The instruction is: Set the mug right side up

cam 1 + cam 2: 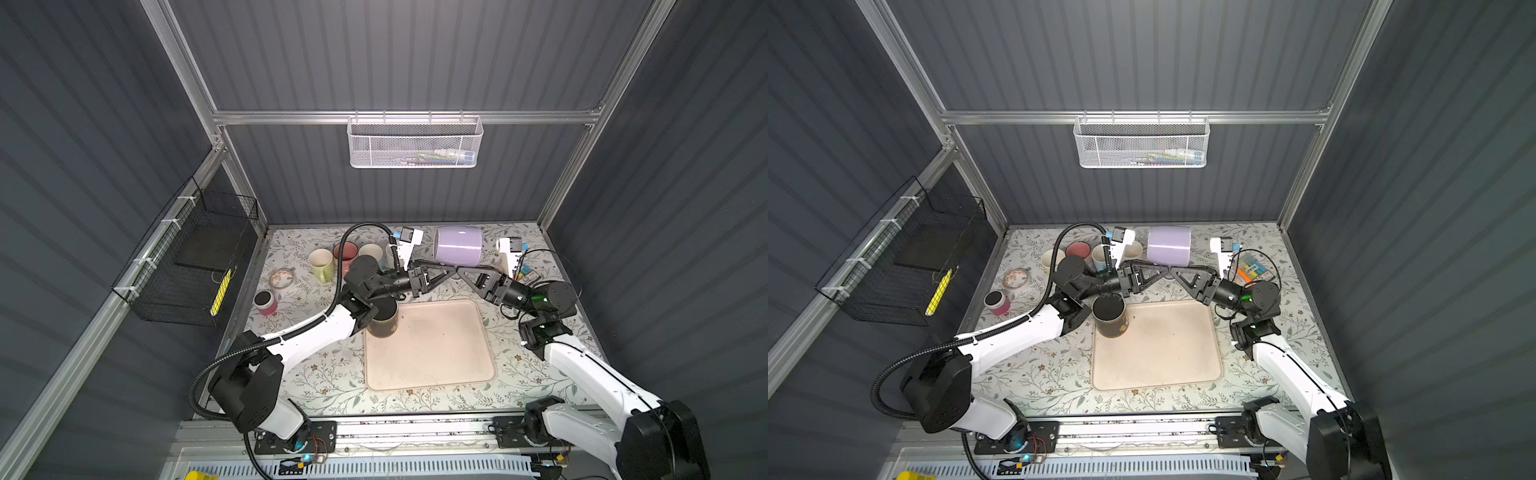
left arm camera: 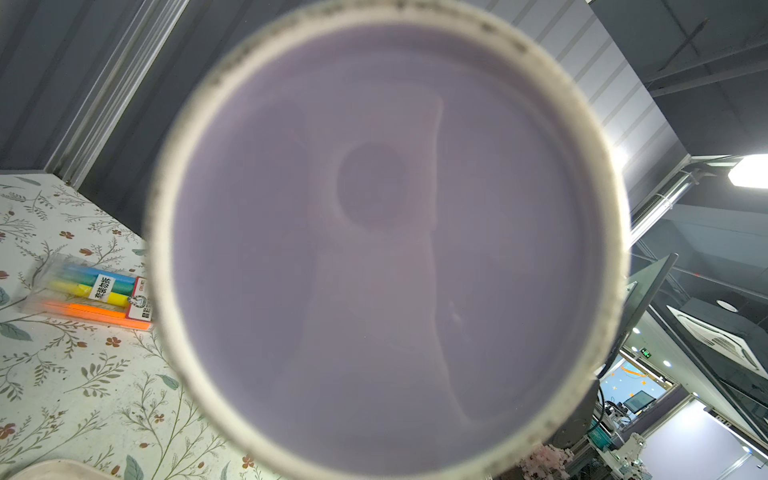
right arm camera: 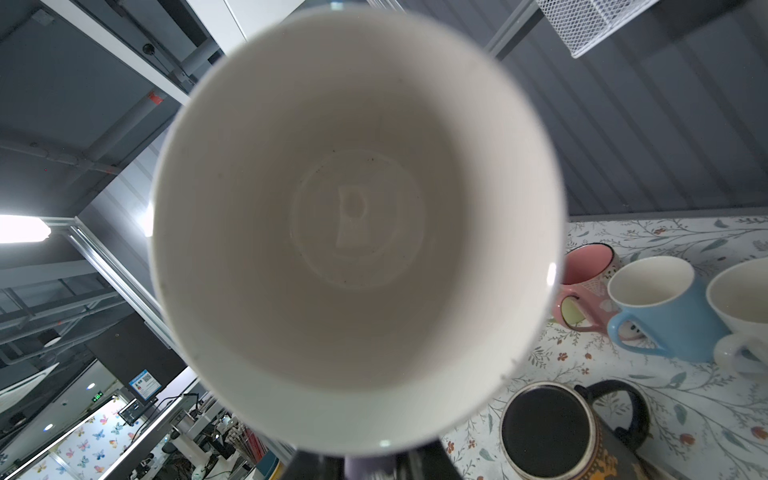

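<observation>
A lilac mug (image 1: 457,245) (image 1: 1169,245) hangs on its side above the back of the table. Its lilac base (image 2: 386,232) fills the left wrist view. Its white inside (image 3: 353,224) fills the right wrist view, so the mouth faces the right arm. Both grippers meet tip to tip under the mug. My left gripper (image 1: 451,270) (image 1: 1165,269) is closed at the mug's underside; its fingers are hidden in its wrist view. My right gripper (image 3: 370,463) (image 1: 461,271) has a lilac part of the mug between its black fingers. Whether they press on it does not show.
A beige tray (image 1: 432,374) lies mid-table, and a dark mug (image 1: 382,322) stands upright at its left corner under the left arm. Several upright mugs (image 1: 321,264) stand at the back left. A highlighter pack (image 2: 95,291) lies at the back right. A red cup (image 1: 265,302) stands at the left.
</observation>
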Controlling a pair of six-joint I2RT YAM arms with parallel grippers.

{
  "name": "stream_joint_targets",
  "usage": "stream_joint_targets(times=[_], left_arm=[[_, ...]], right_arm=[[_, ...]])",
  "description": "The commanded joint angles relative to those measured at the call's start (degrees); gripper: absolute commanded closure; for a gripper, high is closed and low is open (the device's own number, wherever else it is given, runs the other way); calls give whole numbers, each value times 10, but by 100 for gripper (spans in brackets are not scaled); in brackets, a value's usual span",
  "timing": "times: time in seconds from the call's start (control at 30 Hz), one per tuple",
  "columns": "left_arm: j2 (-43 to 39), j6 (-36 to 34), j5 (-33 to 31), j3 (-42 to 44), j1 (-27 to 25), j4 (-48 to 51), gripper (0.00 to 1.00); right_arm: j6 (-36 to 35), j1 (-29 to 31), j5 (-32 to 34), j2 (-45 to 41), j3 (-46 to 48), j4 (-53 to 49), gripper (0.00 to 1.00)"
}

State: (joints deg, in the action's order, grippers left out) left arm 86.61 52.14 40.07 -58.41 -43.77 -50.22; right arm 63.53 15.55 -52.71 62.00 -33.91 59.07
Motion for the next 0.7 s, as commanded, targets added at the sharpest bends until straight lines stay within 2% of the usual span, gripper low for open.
stream_joint_targets(times=[0.0, 0.13, 0.47, 0.67], left_arm=[[-12, -14, 17, 3, -5, -35, 100], [-12, -15, 16, 4, -5, -36, 100], [-9, -10, 14, 11, -5, -42, 100], [-22, -27, -2, 17, -5, -6, 100]], right_arm=[[14, 2, 15, 6, -24, 46, 74], [17, 3, 16, 8, -23, 55, 73], [15, 2, 22, 3, -15, 61, 100], [4, 2, 23, -7, -6, 52, 100]])
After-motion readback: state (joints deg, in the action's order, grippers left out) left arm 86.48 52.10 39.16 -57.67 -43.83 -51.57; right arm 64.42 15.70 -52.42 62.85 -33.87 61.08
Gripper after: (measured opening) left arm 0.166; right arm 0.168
